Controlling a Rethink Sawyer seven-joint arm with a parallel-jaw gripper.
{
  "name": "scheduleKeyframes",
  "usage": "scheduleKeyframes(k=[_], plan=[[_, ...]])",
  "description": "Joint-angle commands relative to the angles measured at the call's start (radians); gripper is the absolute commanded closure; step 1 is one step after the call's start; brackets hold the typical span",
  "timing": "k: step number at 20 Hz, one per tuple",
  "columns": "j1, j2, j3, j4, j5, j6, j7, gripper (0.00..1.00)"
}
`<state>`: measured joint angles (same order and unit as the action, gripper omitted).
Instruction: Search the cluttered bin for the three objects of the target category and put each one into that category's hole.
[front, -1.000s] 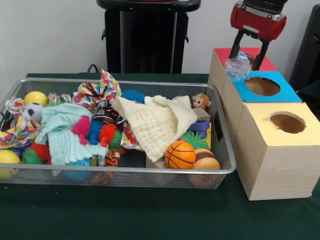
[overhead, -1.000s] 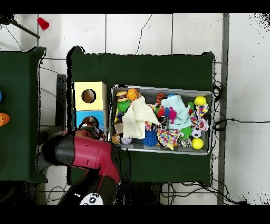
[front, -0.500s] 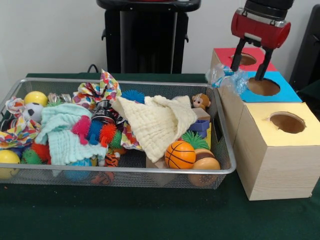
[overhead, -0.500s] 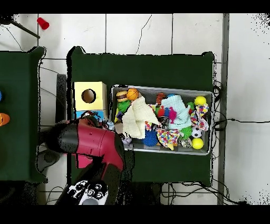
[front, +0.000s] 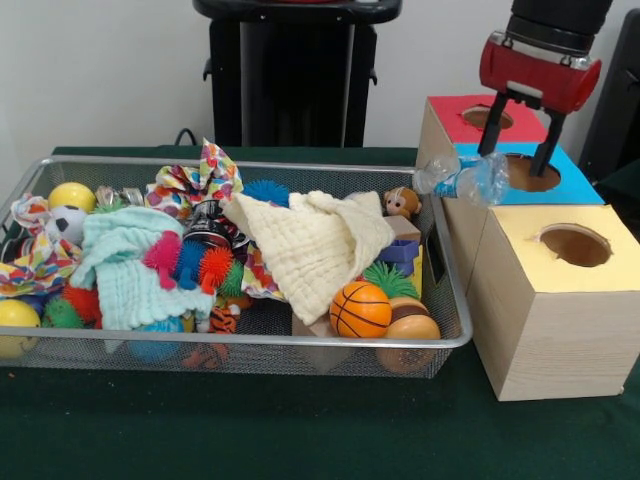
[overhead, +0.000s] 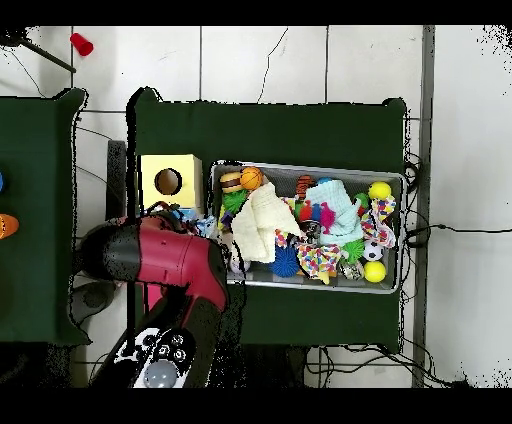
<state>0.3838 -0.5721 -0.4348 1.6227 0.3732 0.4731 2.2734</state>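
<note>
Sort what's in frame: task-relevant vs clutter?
Task things: gripper, open, above the boxes; clear plastic bottle lying at the blue box's edge, not in any hole; blue-topped box's hole; wire mesh bin.

Just lying about: cream cloth, mint cloth, toy basketball, spiky balls, yellow ball, red-topped box, yellow-topped box.

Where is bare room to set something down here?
Free: green cloth in front of the bin and boxes, plus the yellow box top around its hole. Crowded: the bin's inside, and the blue top under the gripper and bottle.
</note>
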Motion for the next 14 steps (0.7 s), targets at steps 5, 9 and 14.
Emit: scheduleKeyframes(k=[5, 9, 14], plan=[[0.015, 0.056, 0.074, -0.047, 0.054, 0.115, 0.237, 0.0], [0.025, 0.067, 0.067, -0.059, 0.058, 0.121, 0.245, 0.0], [0.045, 0.078, 0.055, -0.064, 0.071, 0.123, 0.272, 0.0]])
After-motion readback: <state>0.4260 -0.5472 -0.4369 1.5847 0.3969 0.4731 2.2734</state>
